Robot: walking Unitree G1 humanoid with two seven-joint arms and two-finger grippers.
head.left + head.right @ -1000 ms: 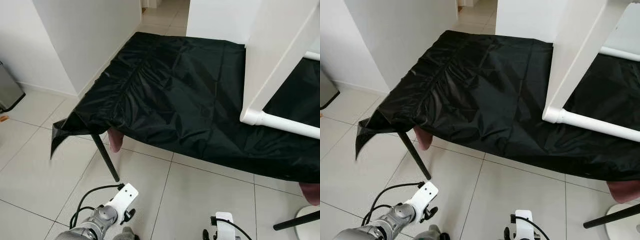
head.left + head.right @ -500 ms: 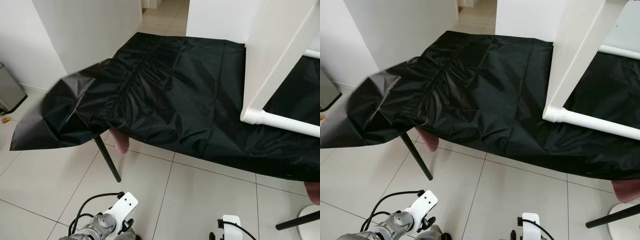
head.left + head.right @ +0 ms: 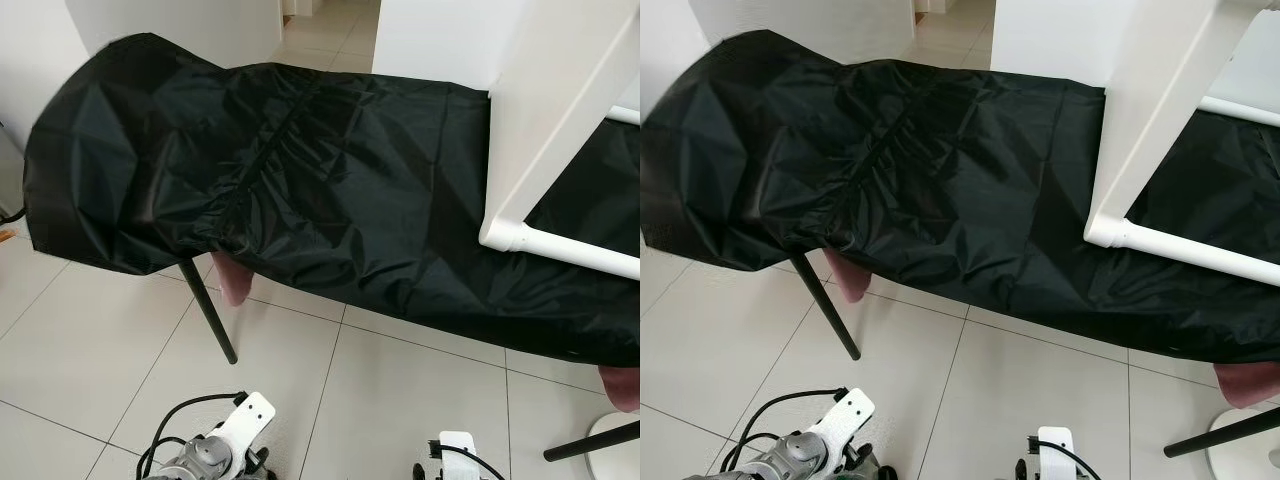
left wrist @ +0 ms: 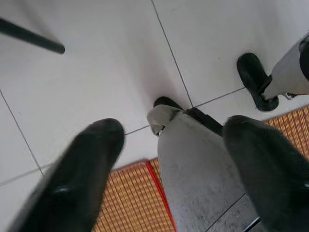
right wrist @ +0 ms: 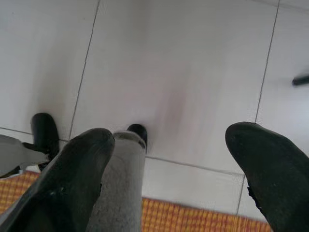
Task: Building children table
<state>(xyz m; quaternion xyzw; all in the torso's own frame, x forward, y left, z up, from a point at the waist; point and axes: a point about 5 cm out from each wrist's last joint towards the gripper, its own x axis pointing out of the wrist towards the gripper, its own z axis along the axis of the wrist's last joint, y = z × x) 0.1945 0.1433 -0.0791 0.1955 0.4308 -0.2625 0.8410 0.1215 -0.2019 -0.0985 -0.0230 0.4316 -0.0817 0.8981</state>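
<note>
1. Two grippers hang idle, well above the tiled floor. In the wrist views, the left gripper and the right gripper each have their black fingers spread wide apart, with nothing between them.

2. The table, white, lies tipped on the right end of a cloth-covered surface. One flat white panel slants up from the right part of that surface, and a round white leg runs along near its front right edge, joined to the panel at a rounded corner.

3. A black cloth drapes the whole surface. Its left end billows up and hangs past the left edge, blurred in the head views. I cannot tell what lifts it.

4. Beneath the cloth, a thin black leg stands on the floor under the front left corner, and another black leg shows below the front right corner. Something pink peeks out under the front edge.

5. By my judgement, the step in hand is preparation: the work surface is covered, and neither gripper has taken a part yet.

6. The next move likely calls for waiting until the cloth settles, then raising an arm toward the white leg at the front right edge, with fingers open wide enough to close around the tube without dragging the cloth.
</note>
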